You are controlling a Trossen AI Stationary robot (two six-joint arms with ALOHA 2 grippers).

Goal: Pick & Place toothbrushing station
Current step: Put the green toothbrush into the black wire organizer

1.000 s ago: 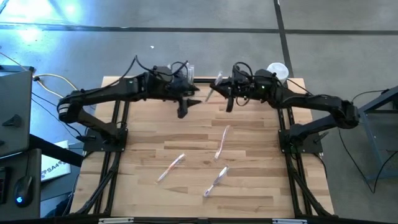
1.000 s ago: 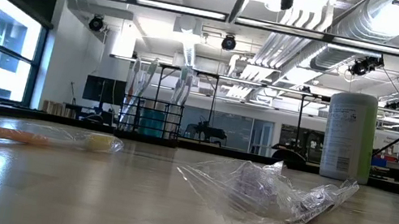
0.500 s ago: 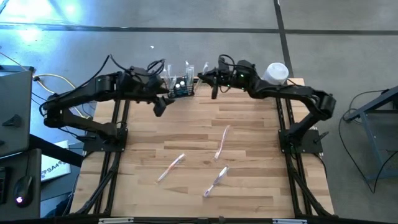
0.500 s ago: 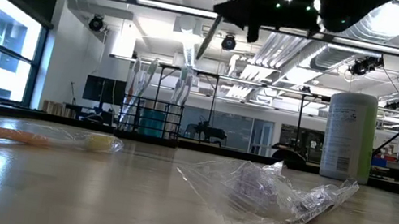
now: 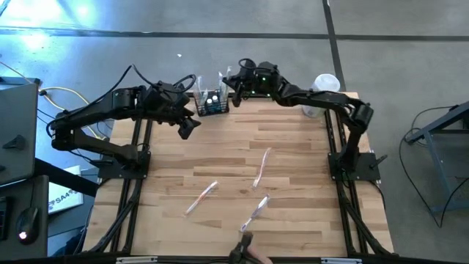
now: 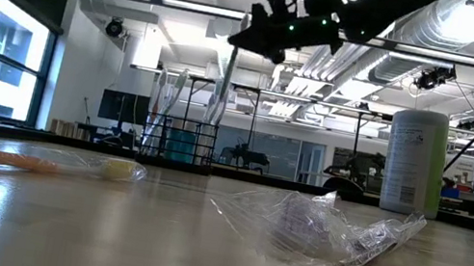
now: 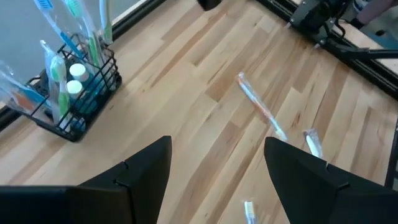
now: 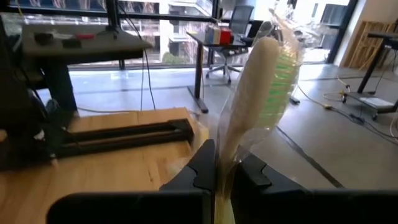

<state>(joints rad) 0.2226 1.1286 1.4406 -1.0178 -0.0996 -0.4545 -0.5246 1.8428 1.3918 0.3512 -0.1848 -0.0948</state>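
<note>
The toothbrushing station [image 5: 212, 103] is a small black wire rack that stands at the table's far edge with several brushes upright in it; it also shows in the low view [image 6: 182, 131] and the left wrist view [image 7: 76, 93]. My right gripper [image 5: 232, 83] hovers just above and right of it, shut on a plastic-wrapped toothbrush [image 6: 227, 74]. My left gripper [image 5: 187, 127] is open, raised above the table left of the station, with nothing between its fingers [image 7: 217, 146]. My right gripper pinches the wrapped toothbrush between its two fingers just below the head [image 8: 231, 155]. The green-bristled head [image 8: 268, 74] sticks out past them. The fingers come roughly level from the table's right. The handle [image 6: 223, 86] hangs down slanted, over the station's brushes; whether it touches them I cannot tell.
Three wrapped toothbrushes lie on the table's middle [image 5: 261, 167], [image 5: 201, 198], [image 5: 254, 214]. A tall white container [image 5: 325, 84] stands at the far right corner. Crumpled clear plastic [image 6: 318, 228] lies near the low camera. A person's hand [image 5: 249, 253] shows at the near edge.
My right gripper has carried the wrapped toothbrush along the far edge toward the table's left and somewhat down, to just above the station. My left gripper has drawn back toward the table's left, uncovering the station, and has rolled; it stays open.
</note>
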